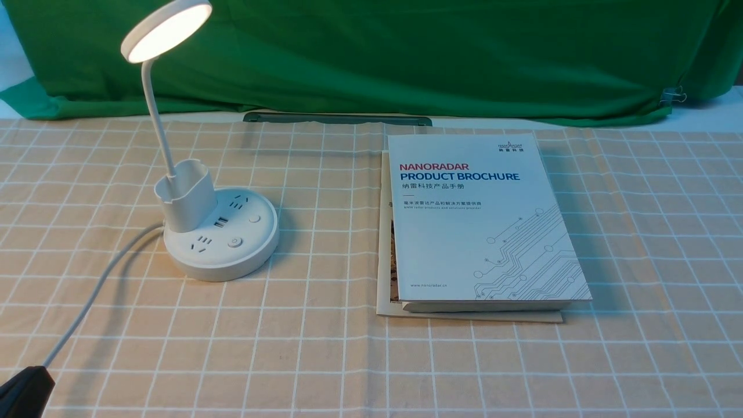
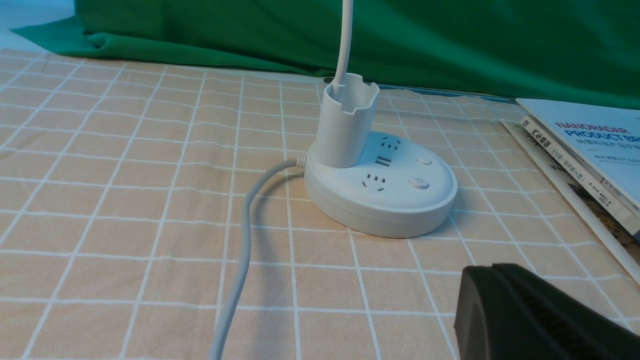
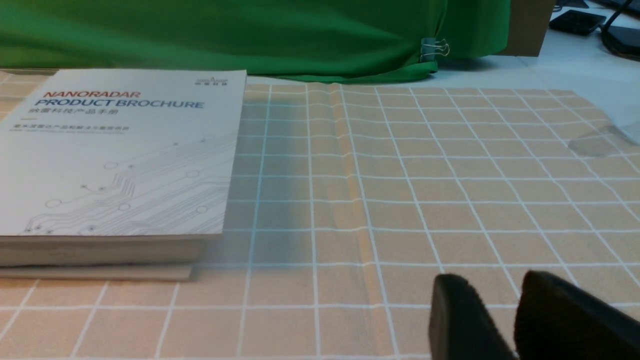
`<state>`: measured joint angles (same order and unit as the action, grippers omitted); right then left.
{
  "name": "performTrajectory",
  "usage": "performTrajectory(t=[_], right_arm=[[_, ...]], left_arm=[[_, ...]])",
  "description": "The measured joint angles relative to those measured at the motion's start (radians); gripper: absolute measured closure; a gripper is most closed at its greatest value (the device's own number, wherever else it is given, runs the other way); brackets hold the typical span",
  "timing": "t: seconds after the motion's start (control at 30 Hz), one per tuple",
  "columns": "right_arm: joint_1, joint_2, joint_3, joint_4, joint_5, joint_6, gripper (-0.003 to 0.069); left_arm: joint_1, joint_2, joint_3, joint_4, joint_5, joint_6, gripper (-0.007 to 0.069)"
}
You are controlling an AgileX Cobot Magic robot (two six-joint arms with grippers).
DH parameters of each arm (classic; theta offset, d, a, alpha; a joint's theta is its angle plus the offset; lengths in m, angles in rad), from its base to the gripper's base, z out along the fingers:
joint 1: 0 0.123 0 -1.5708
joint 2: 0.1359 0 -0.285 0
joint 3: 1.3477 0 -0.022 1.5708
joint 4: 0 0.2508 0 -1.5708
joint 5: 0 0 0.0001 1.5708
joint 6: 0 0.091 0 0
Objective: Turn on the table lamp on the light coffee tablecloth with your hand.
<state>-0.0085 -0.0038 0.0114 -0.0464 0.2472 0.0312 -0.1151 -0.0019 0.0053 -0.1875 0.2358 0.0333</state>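
The white table lamp [image 1: 223, 244] stands on the light coffee tablecloth [image 1: 325, 348] at the left, and its round head [image 1: 168, 29] glows. The base carries sockets and a round power button [image 2: 418, 183] beside the pen-holder cup [image 2: 345, 120]. A white cord [image 1: 98, 284] trails from the base toward the near left. My left gripper [image 2: 492, 272] is shut and empty, hovering well short of the base; only its tip shows in the front view [image 1: 26, 389]. My right gripper [image 3: 492, 282] hangs open over bare cloth on the right, holding nothing.
A white "Nanoradar Product Brochure" [image 1: 482, 220] lies on other printed matter right of the lamp. A green backdrop cloth [image 1: 406, 52] closes off the back, held by a binder clip [image 3: 435, 47]. A dark bar [image 1: 336, 119] lies at the cloth's far edge.
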Motion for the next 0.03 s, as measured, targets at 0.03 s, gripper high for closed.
performTrajectory(t=[0.03], right_arm=[[0.0,0.0,0.0,0.0,0.0,0.0,0.0419]], left_arm=[[0.0,0.0,0.0,0.0,0.0,0.0,0.0622]])
